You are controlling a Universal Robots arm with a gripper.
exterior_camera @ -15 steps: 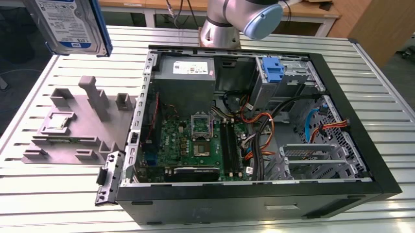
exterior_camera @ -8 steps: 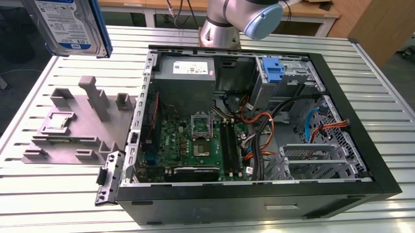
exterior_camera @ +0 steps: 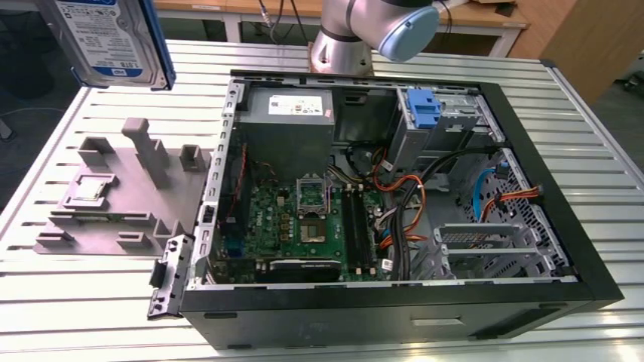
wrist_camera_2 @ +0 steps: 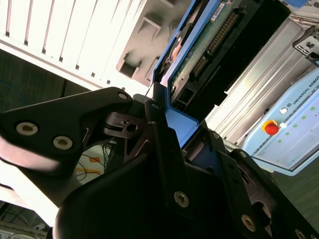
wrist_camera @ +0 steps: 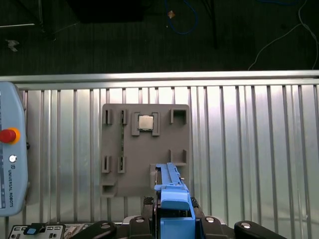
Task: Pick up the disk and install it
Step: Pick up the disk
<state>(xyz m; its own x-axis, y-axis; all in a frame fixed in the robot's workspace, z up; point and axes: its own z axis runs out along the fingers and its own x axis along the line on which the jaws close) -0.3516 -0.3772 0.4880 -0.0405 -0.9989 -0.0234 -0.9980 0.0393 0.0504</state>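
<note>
Your tool [wrist_camera_2: 179, 124] is clamped shut on the disk [exterior_camera: 114, 39]. In the second wrist view the black fingers [wrist_camera_2: 167, 149] press onto its blue rail from both sides, and the green circuit-board face is turned toward that camera.

The disk is off the bench [exterior_camera: 593, 136], held in the air. In the exterior view you see it high on the exterior view's left, label side out, with a blue rail along its edge. It is well apart from the open computer case [exterior_camera: 403, 317].

In the first wrist view the disk hangs edge-on above one edge of the grey parts holder [wrist_camera: 129, 164]. There is a clear gap between them. A small square chip [wrist_camera: 145, 122] sits in a pocket of that holder.

The holder lies on the slatted bench just beside the case, on the exterior view's left.

Inside the case:
- motherboard [exterior_camera: 302, 219]
- grey power supply [exterior_camera: 286, 113]
- bare blue bracket [exterior_camera: 427, 109] at the drive cage

The arm [exterior_camera: 352, 34] rises behind the case. A control pendant [wrist_camera: 10, 164] lies on the bench near the holder.
</note>
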